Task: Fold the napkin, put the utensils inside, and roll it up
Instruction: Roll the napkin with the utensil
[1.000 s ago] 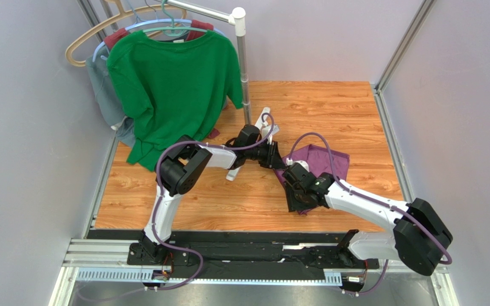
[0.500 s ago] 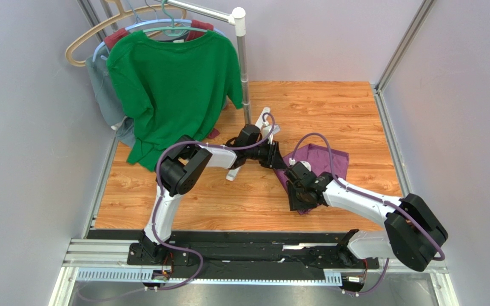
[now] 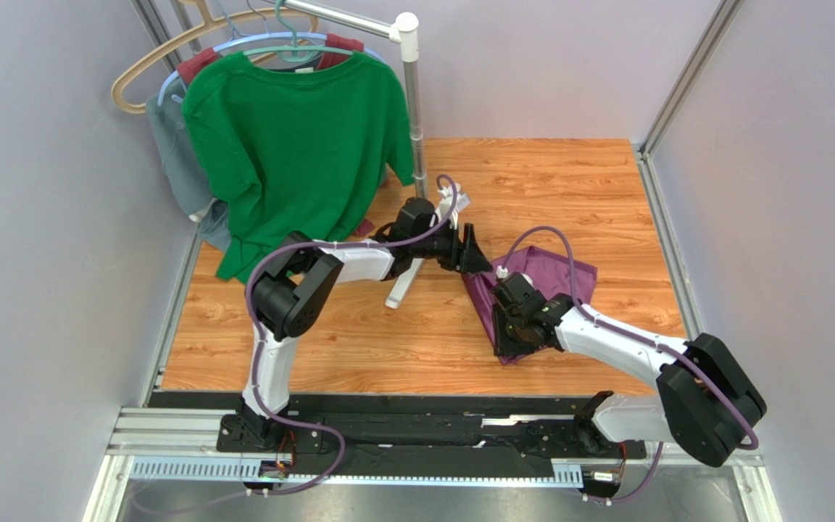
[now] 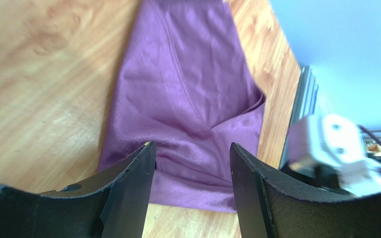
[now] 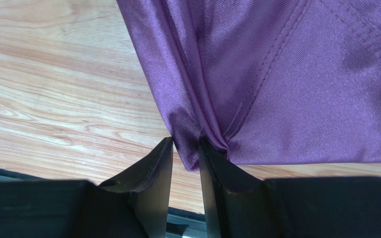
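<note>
The purple napkin [image 3: 547, 277] lies crumpled on the wooden table right of centre. My right gripper [image 3: 511, 330] is at its near left edge. In the right wrist view the right gripper [image 5: 185, 141] is shut on a bunched fold of the napkin [image 5: 277, 74]. My left gripper [image 3: 474, 257] is at the napkin's far left corner. In the left wrist view the left gripper [image 4: 190, 146] is open, with the napkin [image 4: 192, 89] lying beyond and between the fingers, not held. The spoon is not in view.
A clothes rack pole [image 3: 415, 109] stands at the back left, with a white foot [image 3: 401, 285] on the table. On it hang a green T-shirt [image 3: 297, 141], a maroon garment [image 3: 199, 62] and a grey one [image 3: 177, 152]. Grey walls close in both sides.
My left arm has swung toward the far side and its gripper now sits a little higher up the view. My right gripper has closed further on the napkin's near left edge.
</note>
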Controlling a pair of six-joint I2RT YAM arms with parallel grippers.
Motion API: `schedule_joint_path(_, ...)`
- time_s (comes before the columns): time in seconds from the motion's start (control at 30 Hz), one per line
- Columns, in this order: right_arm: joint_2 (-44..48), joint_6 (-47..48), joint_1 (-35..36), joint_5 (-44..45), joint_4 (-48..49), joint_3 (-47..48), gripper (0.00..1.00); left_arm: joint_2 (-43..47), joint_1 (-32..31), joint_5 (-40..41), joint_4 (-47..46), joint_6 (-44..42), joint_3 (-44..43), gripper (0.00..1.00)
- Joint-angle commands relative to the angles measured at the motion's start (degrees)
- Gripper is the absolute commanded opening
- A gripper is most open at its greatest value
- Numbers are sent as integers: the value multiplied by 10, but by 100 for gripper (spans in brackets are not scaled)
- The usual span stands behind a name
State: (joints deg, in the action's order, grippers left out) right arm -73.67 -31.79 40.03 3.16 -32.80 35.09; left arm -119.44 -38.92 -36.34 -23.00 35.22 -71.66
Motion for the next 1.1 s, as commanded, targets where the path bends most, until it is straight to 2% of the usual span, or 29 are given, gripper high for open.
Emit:
schedule_joint_path(0.0,-34,-17,0,-51,16,-46,32,66,16,-8,-33,-7,25,66)
schedule_joint_path(0.2,-34,-15,-6,-61,19,-48,31,91,21,-12,-26,-39,67,66)
schedule_joint_path(0.37,-32,-15,-8,-65,20,-49,31,95,24,-15,-25,-67,90,61)
schedule_joint_path(0.6,-34,-13,-11,-68,20,-49,31,72,24,-20,8,-86,76,53)
schedule_joint_path(0.77,-37,-14,-11,-69,21,-49,31,48,23,-28,-6,-71,66,44)
schedule_joint_path(1.07,-39,-14,-11,-71,21,-49,31,11,15,-30,-34,-42,39,44)
